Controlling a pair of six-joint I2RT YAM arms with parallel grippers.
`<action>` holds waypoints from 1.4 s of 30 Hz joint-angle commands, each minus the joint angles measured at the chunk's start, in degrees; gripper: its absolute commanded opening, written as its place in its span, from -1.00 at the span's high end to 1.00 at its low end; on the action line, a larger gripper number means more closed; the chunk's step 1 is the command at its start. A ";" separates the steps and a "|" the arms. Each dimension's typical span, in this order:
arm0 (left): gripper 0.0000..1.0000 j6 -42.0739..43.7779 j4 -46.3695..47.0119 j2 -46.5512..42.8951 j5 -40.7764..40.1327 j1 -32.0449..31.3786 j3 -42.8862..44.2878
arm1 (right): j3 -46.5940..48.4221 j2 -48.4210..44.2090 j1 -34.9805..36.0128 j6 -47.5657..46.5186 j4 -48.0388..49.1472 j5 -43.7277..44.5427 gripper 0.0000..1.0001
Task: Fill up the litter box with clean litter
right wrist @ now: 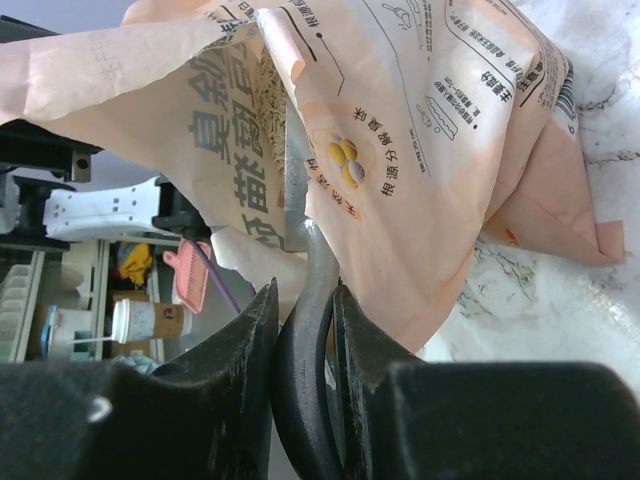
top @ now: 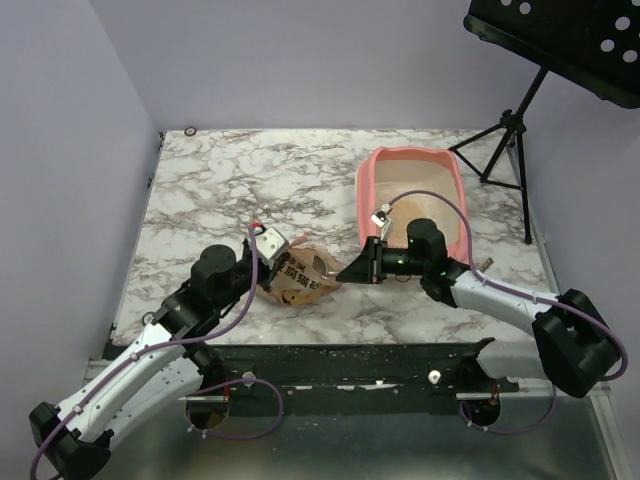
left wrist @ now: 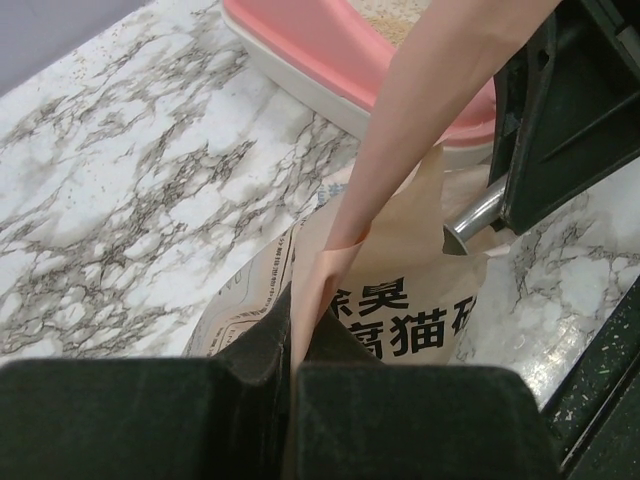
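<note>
They're on the scooping step. The left gripper [left wrist: 293, 335] is pinched tight on the rim of the paper bag [top: 300, 283], holding its mouth open. The right gripper [right wrist: 305, 310] is clamped on the scoop [right wrist: 293, 200] handle, with the blade inside the bag. The litter box [top: 368, 180] sits at two o'clock from the bag, with some litter [top: 420, 175] in it. Next, I'd guess, the scoop needs lifting level and carrying to the box without spilling.

From high above the near edge we look down on the whole desk [top: 220, 190]. Our left wrist view peers past the left tool [left wrist: 292, 360], close on the bag [left wrist: 400, 330], toward the litter box [left wrist: 330, 50]. Our right wrist view runs along the right tool [right wrist: 303, 320], right against that bag, shared by all three views.
</note>
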 commanded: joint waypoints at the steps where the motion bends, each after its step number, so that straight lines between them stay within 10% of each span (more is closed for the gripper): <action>1: 1.00 1.06 6.96 -2.41 -0.61 0.22 -0.84 | -4.05 -1.69 -0.91 6.65 11.94 -9.36 0.99; 12: 1.00 1.94 10.12 -3.65 3.62 0.31 -3.04 | -9.24 -4.84 -3.55 20.02 27.18 -11.39 0.99; 22: 1.00 1.59 11.00 -0.66 4.05 -1.10 -3.57 | -2.65 -15.57 -5.83 7.99 -4.27 -6.47 0.99; 42: 1.00 -0.35 20.41 6.81 -1.30 -9.97 -4.36 | -5.11 -24.53 -10.41 9.48 -20.90 0.82 0.99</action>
